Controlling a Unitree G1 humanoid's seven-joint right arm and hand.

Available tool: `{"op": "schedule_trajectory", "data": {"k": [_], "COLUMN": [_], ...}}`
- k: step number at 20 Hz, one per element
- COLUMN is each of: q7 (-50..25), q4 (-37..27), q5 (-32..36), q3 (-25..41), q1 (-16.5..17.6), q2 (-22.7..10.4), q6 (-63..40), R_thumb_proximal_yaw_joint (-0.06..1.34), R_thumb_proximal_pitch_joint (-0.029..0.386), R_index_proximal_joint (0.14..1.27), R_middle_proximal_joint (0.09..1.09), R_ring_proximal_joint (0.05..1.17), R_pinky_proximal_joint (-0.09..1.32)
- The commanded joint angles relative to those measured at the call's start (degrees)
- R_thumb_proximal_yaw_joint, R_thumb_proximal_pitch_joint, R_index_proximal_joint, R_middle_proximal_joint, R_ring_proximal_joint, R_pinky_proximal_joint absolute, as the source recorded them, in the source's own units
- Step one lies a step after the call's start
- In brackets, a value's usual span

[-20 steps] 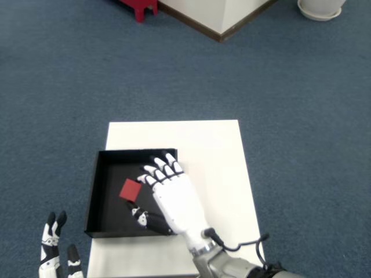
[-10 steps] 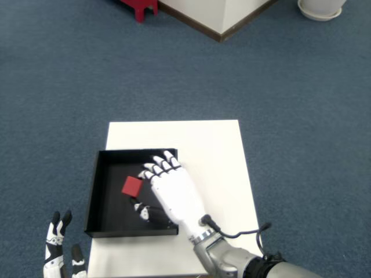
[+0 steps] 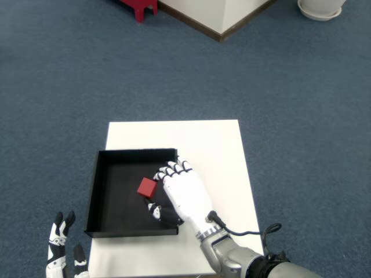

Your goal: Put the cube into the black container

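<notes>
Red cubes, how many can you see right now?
1. The red cube is over the black container, held between the right hand's thumb and fingers. Another could be hidden under that hand.

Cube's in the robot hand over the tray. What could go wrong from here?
1. The cube sits right at the fingertips of the robot hand, still pinched, so pulling back might drag it along.
2. The hand lies over the right wall of the black container; a sideways retreat could catch that wall and shift the container on the white table.
</notes>
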Motion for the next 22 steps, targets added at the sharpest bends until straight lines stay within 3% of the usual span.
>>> {"op": "schedule_trajectory", "data": {"k": [1,2,3,6,16,19,22], "q7": [-0.1,0.4,0.8,1.7,1.6,-3.1,-12.0], "q4": [-0.7,-0.4,-0.1,0.7,-2.4,-6.2,-13.0], "q5": [0.4,0.0,-0.5,-1.5,-0.8,2.4,9.8], "q3": [-1.5,-1.4,-1.4,-1.3,-1.6,-2.8,-6.7], "q1": [-2.3,-2.3,-2.2,-2.2,-2.3,-2.0,0.1], "q2": [0.2,0.2,0.2,0.3,0.1,-0.7,-1.9], "q6": [1.0,1.4,1.8,2.7,4.5,2.9,-6.0], "R_thumb_proximal_yaw_joint": [0.83,0.62,0.58,0.60,0.54,0.52,0.53], "R_thumb_proximal_pitch_joint": [0.122,0.087,0.082,0.091,0.067,0.065,0.083], "R_index_proximal_joint": [0.75,0.62,0.60,0.60,0.52,0.49,0.48], "R_middle_proximal_joint": [0.42,0.41,0.40,0.38,0.33,0.32,0.33], "R_ring_proximal_joint": [0.30,0.30,0.30,0.29,0.23,0.22,0.23], "R_pinky_proximal_joint": [0.15,0.15,0.14,0.12,0.00,-0.01,-0.01]}}
